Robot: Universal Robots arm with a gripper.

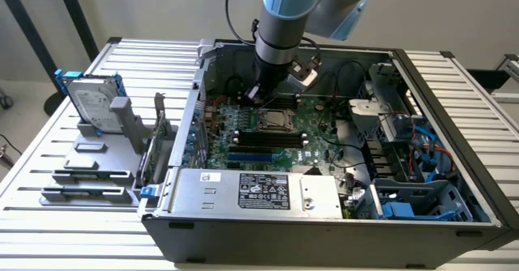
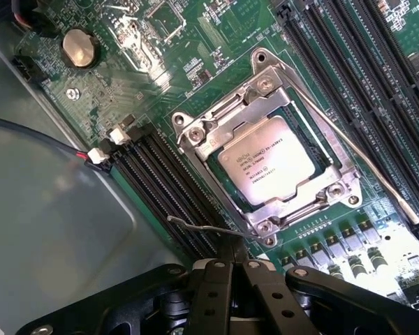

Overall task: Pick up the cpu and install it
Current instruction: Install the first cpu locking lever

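Note:
The cpu (image 2: 272, 162) lies flat in the motherboard socket, its silver top with printed text facing up and the metal socket frame (image 2: 195, 136) around it. In the exterior view the cpu (image 1: 274, 119) sits mid-board inside the open computer case. My gripper (image 2: 230, 246) hovers just beside the socket's edge, its fingers pressed together and shut with nothing seen between them. A thin wire lever (image 2: 195, 225) runs right at the fingertips; I cannot tell whether they touch it. The gripper (image 1: 261, 98) hangs low over the board, just behind the socket.
Black memory slots (image 2: 160, 181) flank the socket. A long lever arm (image 2: 366, 164) lies along its other side. The power supply (image 1: 259, 192) fills the case front. A hard drive with blue rails (image 1: 89, 104) stands in grey holders at the exterior view's left.

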